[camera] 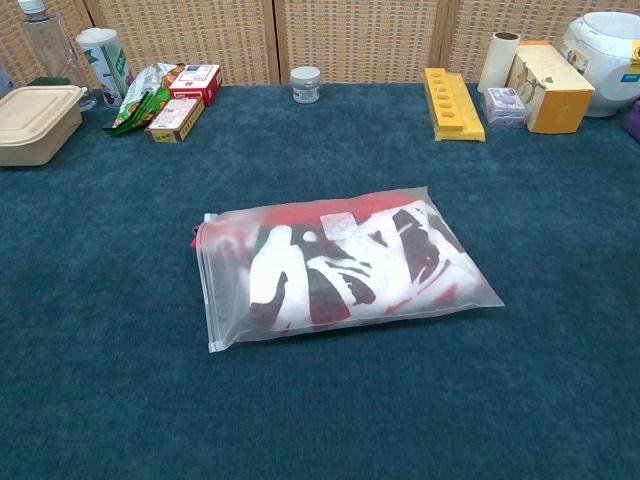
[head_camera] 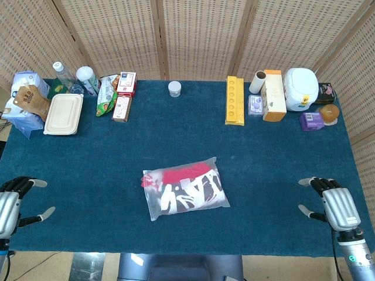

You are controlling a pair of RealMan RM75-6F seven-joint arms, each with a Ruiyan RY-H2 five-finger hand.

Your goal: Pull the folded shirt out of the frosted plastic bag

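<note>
The frosted plastic bag (head_camera: 184, 188) (camera: 345, 268) lies flat in the middle of the blue table, its zip edge toward the left. Inside it shows the folded shirt (head_camera: 190, 192) (camera: 340, 270), red with a black and white print. My left hand (head_camera: 13, 206) hovers at the table's near left corner, fingers spread and holding nothing. My right hand (head_camera: 331, 206) hovers at the near right corner, likewise spread and empty. Both hands are far from the bag and appear only in the head view.
Along the far edge stand a beige lunch box (head_camera: 62, 114), bottles (head_camera: 64, 75), snack packets (head_camera: 107, 95), a small white jar (head_camera: 174, 88), a yellow tray (head_camera: 234, 100), an orange box (head_camera: 273, 95) and a white appliance (head_camera: 301, 89).
</note>
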